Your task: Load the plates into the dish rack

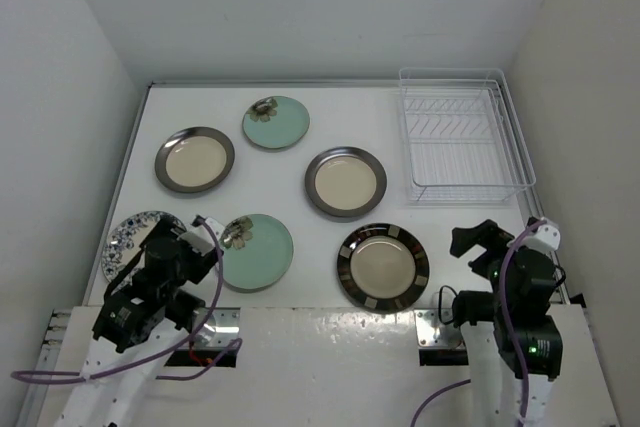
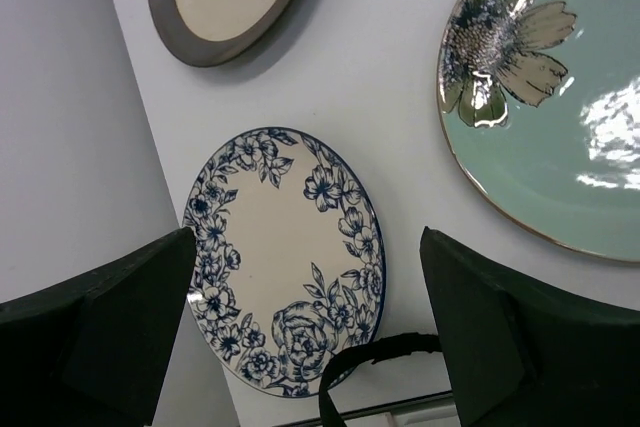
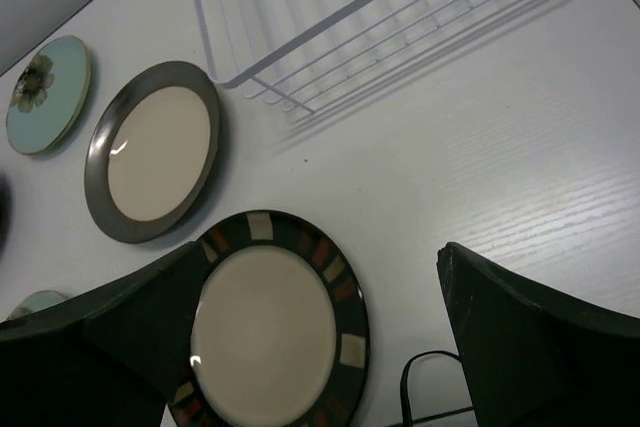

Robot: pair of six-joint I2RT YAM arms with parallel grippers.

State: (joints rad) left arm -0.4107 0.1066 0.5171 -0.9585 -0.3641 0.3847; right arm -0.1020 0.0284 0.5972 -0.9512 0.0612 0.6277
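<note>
Six plates lie flat on the white table. Two mint-green plates sit at the back (image 1: 276,122) and front left (image 1: 257,252). Two cream plates with grey rims lie at the left (image 1: 194,160) and the middle (image 1: 345,182). The black-banded plate (image 1: 383,266) is at the front middle, and shows in the right wrist view (image 3: 270,332). The blue-floral plate (image 1: 135,232) is at the far left, and shows in the left wrist view (image 2: 285,257). The wire dish rack (image 1: 462,135) stands empty at the back right. My left gripper (image 2: 305,337) is open above the blue-floral plate. My right gripper (image 3: 320,347) is open above the bare table just right of the black-banded plate.
White walls close in the table on the left, back and right. A black cable loop (image 2: 365,362) hangs below the left gripper. The rack's near corner (image 3: 240,82) shows in the right wrist view. A purple cable (image 1: 120,367) runs along the left arm.
</note>
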